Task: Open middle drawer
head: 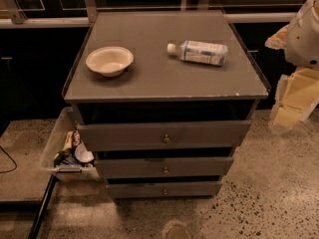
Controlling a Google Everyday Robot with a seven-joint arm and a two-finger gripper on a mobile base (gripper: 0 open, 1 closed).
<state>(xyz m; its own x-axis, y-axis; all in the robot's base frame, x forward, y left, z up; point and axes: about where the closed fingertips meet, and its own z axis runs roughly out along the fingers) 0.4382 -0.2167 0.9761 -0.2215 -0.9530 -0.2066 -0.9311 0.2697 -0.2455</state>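
A grey cabinet (164,83) stands in the middle of the camera view with three drawer fronts stacked below its top. The middle drawer (129,167) is the mid-sized front, with a small round metal knob (165,171) at its centre. A dark gap shows above it. The top drawer (209,133) juts out furthest toward me and the bottom drawer (134,188) is the narrowest. My gripper (289,108) hangs at the far right, beside the cabinet's right edge and apart from it, well away from the knob. The white arm (306,31) is above it.
A cream bowl (109,60) and a water bottle (199,52) lying on its side rest on the cabinet top. A clear plastic bin (52,143) with snack packets stands against the cabinet's left side. A dark pole (42,210) slants across the speckled floor (269,198) at lower left.
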